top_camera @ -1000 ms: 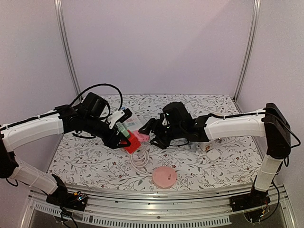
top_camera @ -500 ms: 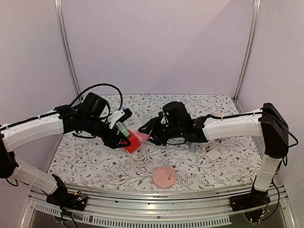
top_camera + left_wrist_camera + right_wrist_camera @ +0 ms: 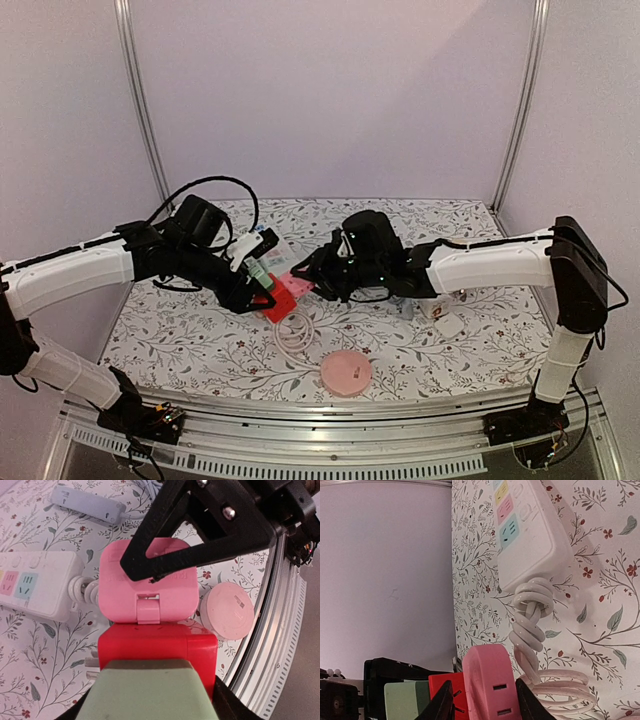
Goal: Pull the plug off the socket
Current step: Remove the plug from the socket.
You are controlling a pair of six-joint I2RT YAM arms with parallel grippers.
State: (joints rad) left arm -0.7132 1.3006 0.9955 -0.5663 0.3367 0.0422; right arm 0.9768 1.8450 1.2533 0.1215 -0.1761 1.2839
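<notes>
- Tabletop (image 3: 190, 340) has a floral-print cover; both arms reach in to meet near its middle.
- Left end effector (image 3: 262, 288) is clamped on the red block (image 3: 157, 650). Its green pad (image 3: 145, 690) lies flat on the block's upper face in the left wrist view.
- The pink block (image 3: 147, 585) is mated face to face with the red block, with no gap at the seam. A small pink tab sits at the join. The pair is held well above the tabletop, left of centre.
- Two slot openings show on the pink block's side in the right wrist view. I cannot tell which block is the plug and which the socket.
- Right end effector (image 3: 485, 707) has its black fingers closing, one either side of the pink block. A sliver of red shows between one finger and the pink side, so it is straddling rather than gripping.
- In the left wrist view one black finger crosses the far edge of the pink block.
- White power strip (image 3: 530, 525) lies flat beyond the blocks, with coloured socket panels facing up.
- Its thick white cable (image 3: 531, 615) is knotted at the strip's end, then coils on the tabletop beside the pink block.
- Blue-grey power strip (image 3: 87, 505) lies off to the right, apart from the white one.
- Round pink disc (image 3: 346, 373) lies near the front edge, apart from the blocks.
</notes>
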